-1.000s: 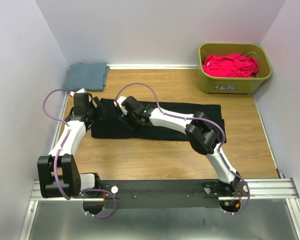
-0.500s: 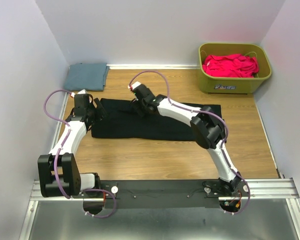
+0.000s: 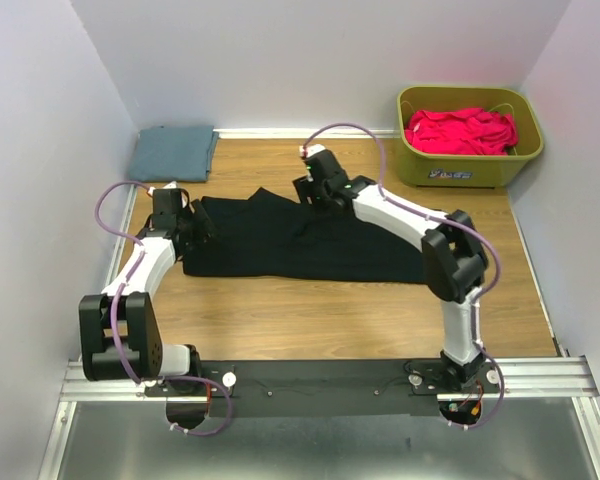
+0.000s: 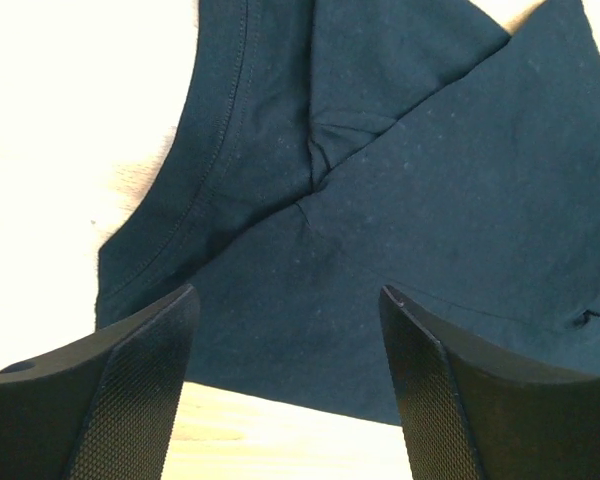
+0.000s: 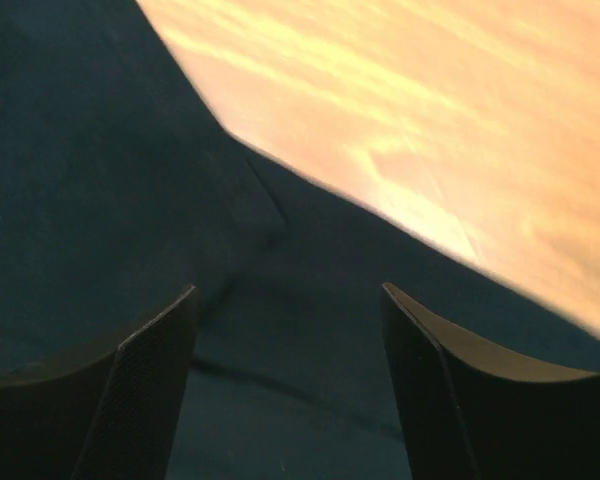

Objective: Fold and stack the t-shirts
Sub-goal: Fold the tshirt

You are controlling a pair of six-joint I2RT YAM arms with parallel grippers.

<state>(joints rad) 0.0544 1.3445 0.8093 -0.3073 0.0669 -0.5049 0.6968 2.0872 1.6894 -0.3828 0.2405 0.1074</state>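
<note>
Top: black t-shirt (image 3: 310, 245) lies as long strip on table (image 3: 280, 320); my left pincer (image 3: 193, 222) at its left end, my right pincer (image 3: 312, 188) at far edge.
Left wrist: jaws apart, empty, above sleeve fold.
Right wrist: jaws apart, empty, above cloth edge.
Step, as judged: folding the black t-shirt. Next calls for pinching the edges and folding across.

The black t-shirt (image 3: 270, 245) is matt, soft cloth with a stitched hem. The surface (image 3: 330, 315) is wood-grained, with a slight sheen. The tub (image 3: 420, 165) is smooth olive-green plastic. The left end effector (image 4: 288, 320) has matt black, finely cross-hatched pads (image 4: 145, 400).
</note>
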